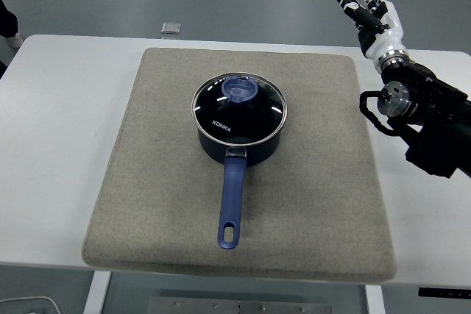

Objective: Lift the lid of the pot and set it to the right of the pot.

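**Lid still on pot, right hand raised and empty**

Head view: dark blue saucepan with a long blue handle sits near the middle of a grey felt-like square mat on the white desk. Handle points toward the near edge. Round glass lid with metal rim is seated flat on the pot, blue plastic knob at its centre. White print shows on the glass.

Right hand, black and white, is up at the far right, well apart from the pot, fingers spread, holding nothing. Black right arm comes in from the right edge over the desk. Left arm just in view at the left edge. Small grey square object lies on the desk's far edge, beyond the mat.

Handling, as judged: lid is rigid, glass so breakable, probably moderate weight, smooth dome likely slippery. Best hold is the knob, pinched from above with fingertips; the rim offers little purchase while seated. Lift straight up to clear the pot's edge. Bare mat right of the pot looks soft enough for a gentle set-down. Task not yet started.
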`<state>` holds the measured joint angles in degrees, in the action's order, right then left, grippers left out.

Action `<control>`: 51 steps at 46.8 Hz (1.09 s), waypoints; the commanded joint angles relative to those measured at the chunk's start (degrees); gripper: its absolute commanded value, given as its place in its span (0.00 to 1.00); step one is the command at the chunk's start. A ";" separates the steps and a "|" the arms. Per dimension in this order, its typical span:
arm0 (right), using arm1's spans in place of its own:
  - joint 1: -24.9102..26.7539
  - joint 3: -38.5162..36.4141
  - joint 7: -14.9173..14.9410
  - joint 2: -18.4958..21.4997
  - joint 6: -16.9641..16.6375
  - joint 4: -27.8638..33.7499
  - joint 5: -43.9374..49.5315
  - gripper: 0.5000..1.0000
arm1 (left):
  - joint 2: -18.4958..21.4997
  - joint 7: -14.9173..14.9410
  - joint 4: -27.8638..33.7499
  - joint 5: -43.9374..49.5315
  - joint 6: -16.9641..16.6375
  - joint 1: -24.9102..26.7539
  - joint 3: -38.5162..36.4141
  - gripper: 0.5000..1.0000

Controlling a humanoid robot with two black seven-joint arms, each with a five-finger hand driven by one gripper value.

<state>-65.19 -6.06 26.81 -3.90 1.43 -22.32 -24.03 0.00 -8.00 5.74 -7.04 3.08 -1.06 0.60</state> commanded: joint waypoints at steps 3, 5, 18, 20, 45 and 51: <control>-0.11 0.08 -0.01 0.04 -0.03 0.00 -0.05 0.81 | 0.00 0.00 -0.03 0.01 0.00 -0.08 -0.16 1.00; -0.11 0.08 -0.01 0.04 -0.03 0.00 -0.05 0.81 | 0.00 0.00 -0.20 0.01 0.00 -0.08 -0.08 1.00; -0.02 0.08 0.08 -0.05 -0.11 0.00 -0.05 0.81 | 0.00 0.00 -0.03 0.01 0.00 -0.08 0.10 1.00; -0.11 0.00 0.08 -0.05 -0.11 0.00 -0.05 0.81 | 0.00 0.00 -0.03 0.01 0.00 -0.08 0.10 1.00; 0.07 -1.59 0.26 -0.05 0.06 0.09 0.21 0.81 | 0.00 0.00 0.15 0.01 0.00 -0.08 0.10 1.00; 0.07 -1.32 0.26 -0.14 0.15 0.09 0.21 0.81 | 0.00 0.00 0.06 0.01 0.00 -0.08 0.10 1.00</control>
<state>-65.15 -7.58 27.06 -3.92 1.57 -22.23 -23.82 0.00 -8.00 5.81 -7.04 3.08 -1.14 0.73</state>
